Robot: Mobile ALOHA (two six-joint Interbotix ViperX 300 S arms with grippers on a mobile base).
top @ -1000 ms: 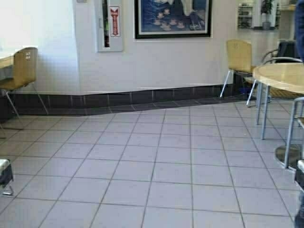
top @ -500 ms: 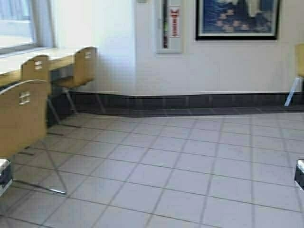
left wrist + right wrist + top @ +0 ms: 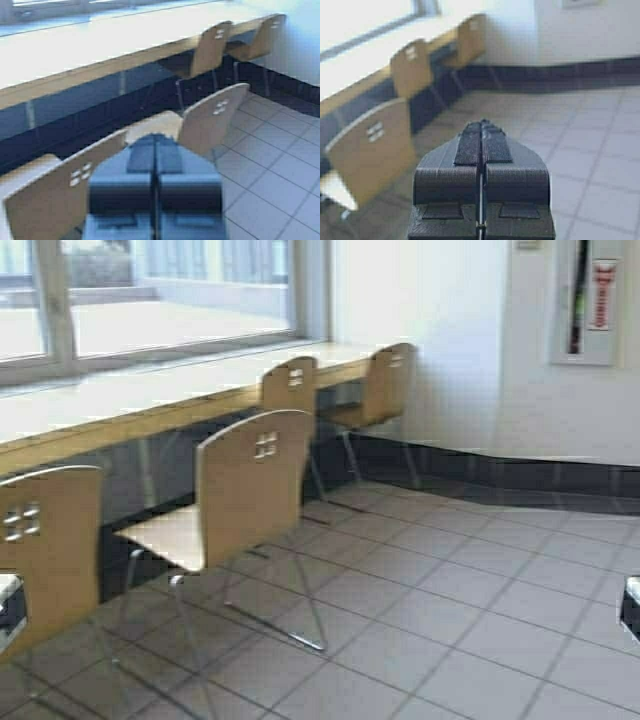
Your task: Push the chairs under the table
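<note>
The table (image 3: pixel 150 405) runs along the window on the robot's left with 2 chairs (image 3: pixel 240 495) pulled out from its edge, nearer the left gripper (image 3: pixel 156 150) than the right gripper (image 3: pixel 481 137), both pinched closed and empty.

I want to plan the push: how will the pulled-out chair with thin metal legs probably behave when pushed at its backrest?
The chair looks light, so it should slide on the smooth floor tiles. Pushed high on its backrest, it may tip; its thin legs could catch in grout lines.
</note>
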